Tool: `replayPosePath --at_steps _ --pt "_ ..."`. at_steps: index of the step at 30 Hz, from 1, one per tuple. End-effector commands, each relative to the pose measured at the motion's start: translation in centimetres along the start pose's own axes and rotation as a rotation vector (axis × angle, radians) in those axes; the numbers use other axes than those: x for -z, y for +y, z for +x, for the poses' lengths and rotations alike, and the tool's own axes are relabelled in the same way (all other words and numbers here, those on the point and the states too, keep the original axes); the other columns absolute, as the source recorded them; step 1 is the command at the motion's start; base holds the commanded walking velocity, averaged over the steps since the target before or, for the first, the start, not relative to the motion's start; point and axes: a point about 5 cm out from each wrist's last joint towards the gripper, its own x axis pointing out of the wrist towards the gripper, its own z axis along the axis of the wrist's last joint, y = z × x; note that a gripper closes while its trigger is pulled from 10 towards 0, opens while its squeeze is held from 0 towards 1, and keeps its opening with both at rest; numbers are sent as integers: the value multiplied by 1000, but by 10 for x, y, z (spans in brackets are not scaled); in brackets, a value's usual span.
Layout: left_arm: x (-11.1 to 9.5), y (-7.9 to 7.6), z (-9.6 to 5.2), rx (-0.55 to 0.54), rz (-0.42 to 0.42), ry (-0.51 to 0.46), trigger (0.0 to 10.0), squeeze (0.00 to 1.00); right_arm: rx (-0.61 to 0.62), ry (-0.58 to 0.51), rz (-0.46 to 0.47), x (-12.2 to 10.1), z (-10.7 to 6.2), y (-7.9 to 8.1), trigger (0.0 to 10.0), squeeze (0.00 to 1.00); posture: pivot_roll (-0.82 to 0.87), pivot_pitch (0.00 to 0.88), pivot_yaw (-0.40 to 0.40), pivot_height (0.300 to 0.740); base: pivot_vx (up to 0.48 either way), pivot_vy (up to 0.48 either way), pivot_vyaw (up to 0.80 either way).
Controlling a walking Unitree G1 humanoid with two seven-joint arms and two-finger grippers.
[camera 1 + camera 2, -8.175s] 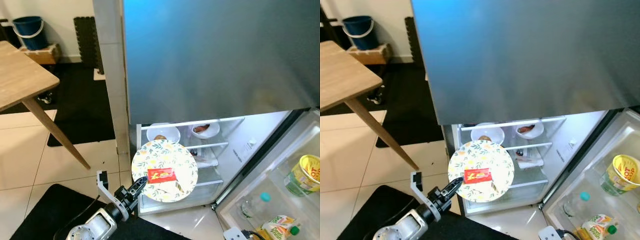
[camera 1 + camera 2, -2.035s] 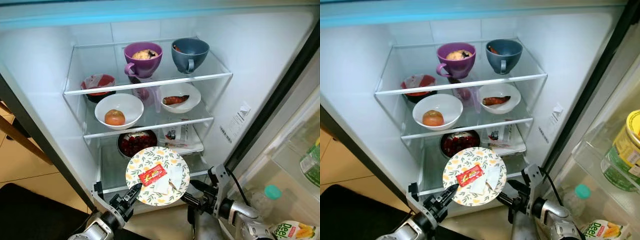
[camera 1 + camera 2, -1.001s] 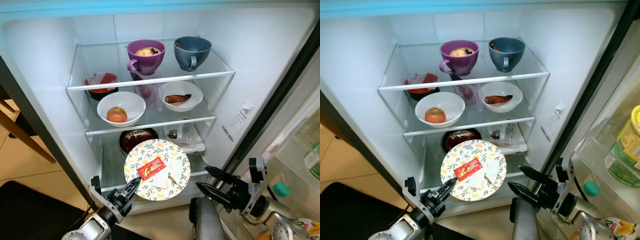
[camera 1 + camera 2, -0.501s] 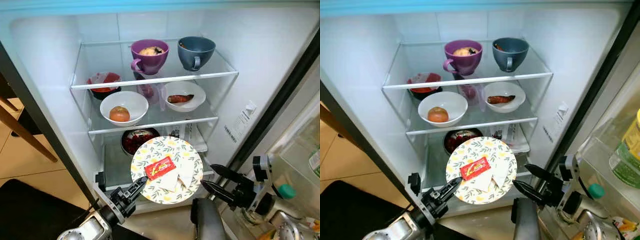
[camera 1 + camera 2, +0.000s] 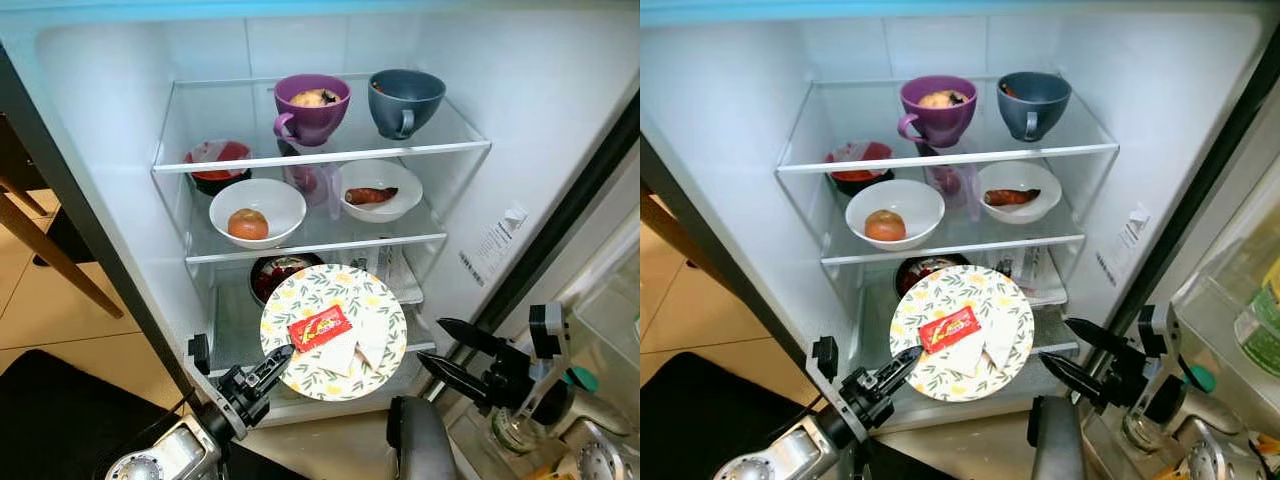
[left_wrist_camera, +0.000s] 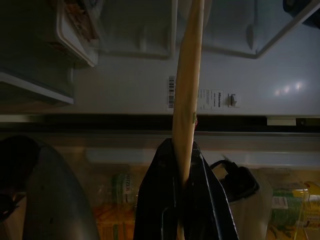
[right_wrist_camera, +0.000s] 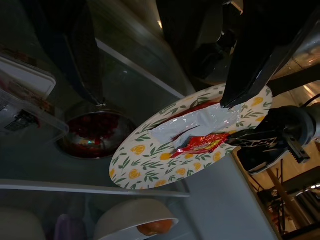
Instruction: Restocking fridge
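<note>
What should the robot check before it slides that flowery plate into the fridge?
1. Left gripper pinching the plate rim: ok.
2. Red packet resting on the plate: ok.
3. Right gripper open, beside the plate, apart from it: ok.
4. Fridge door open: ok.
5. Free spot on the lowest shelf: cannot tell; dark bowl of red food and a tray sit there.
6. Plate level: not ok, tilted slightly.
</note>
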Motion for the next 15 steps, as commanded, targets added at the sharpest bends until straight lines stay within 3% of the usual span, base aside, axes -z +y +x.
replayPosePath --at_steps 1,15 --pt "2 -6 4 37 -14 -16 10000 0 107 -92 -92 -32 -20 -14 10000 0 -48 113 12 375 0 0 0" --pt "2 -14 12 67 -22 -27 10000 0 3 -105 14 -19 -12 4 10000 0 -50 114 15 375 0 0 0"
